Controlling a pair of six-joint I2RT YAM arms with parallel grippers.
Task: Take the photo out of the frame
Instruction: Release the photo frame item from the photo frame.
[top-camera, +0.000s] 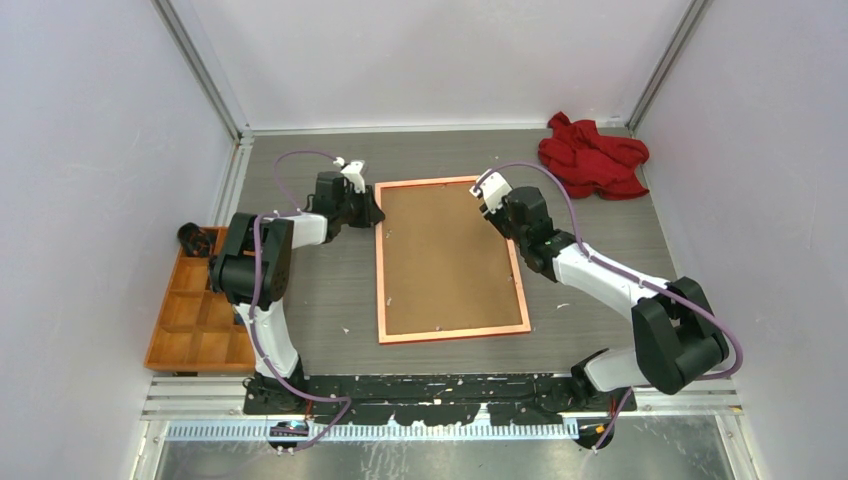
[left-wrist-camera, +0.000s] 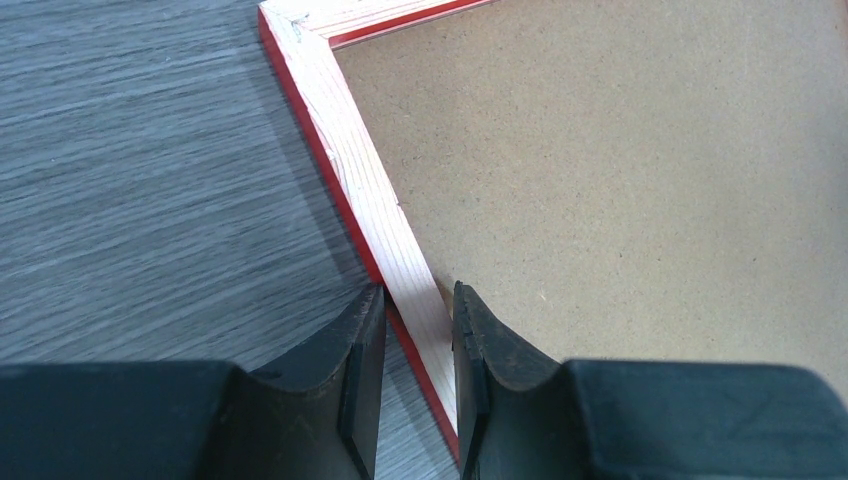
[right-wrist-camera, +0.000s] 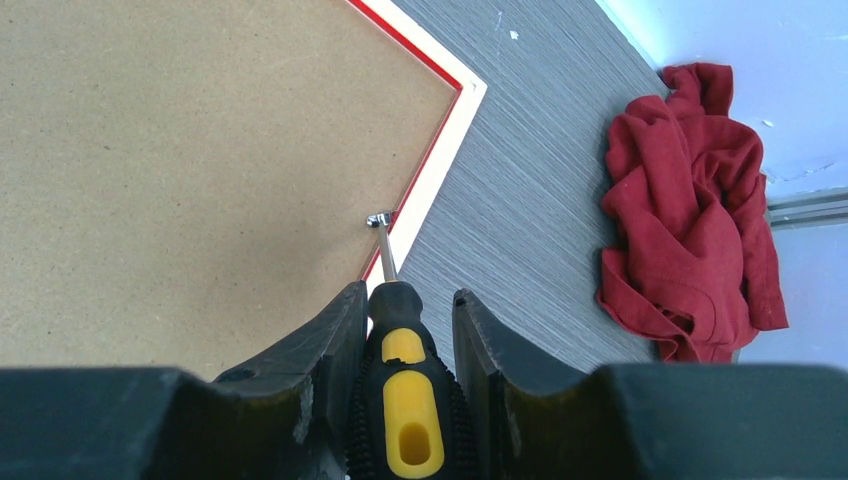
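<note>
Tabletop (top-camera: 600, 300) of grey wood-grain laminate, flecked with pale crumbs, boxed in by plain white walls (top-camera: 440, 60) and aluminium corner posts (top-camera: 200, 70). Nearest, a black mounting rail (top-camera: 440, 385) carrying both arm bases. Just beyond on the left, an orange-brown compartment tray (top-camera: 160, 350) at the table's edge, with a black object (top-camera: 195, 238) at its far end, too small to identify. At the centre, the frame (top-camera: 455, 332), lying flat and face down, pale orange-pink back rim up, bright red along the outer edge. Long axis running near to far, short rails at the near and far ends. Filling its opening, a plain brown backing board (top-camera: 445, 260). Near the far-left corner, left gripper (left-wrist-camera: 418, 305) clamped across the frame's left rail, one finger on the table side, the other over the board. Near the far-right corner, right gripper (right-wrist-camera: 405, 300) grasping a black-and-yellow screwdriver (right-wrist-camera: 405, 400), tip set against a small metal tab (right-wrist-camera: 378, 218) at the right rail's inner edge. Farthest, at the right, a crumpled red cloth (top-camera: 592, 157), well apart from the frame.
</note>
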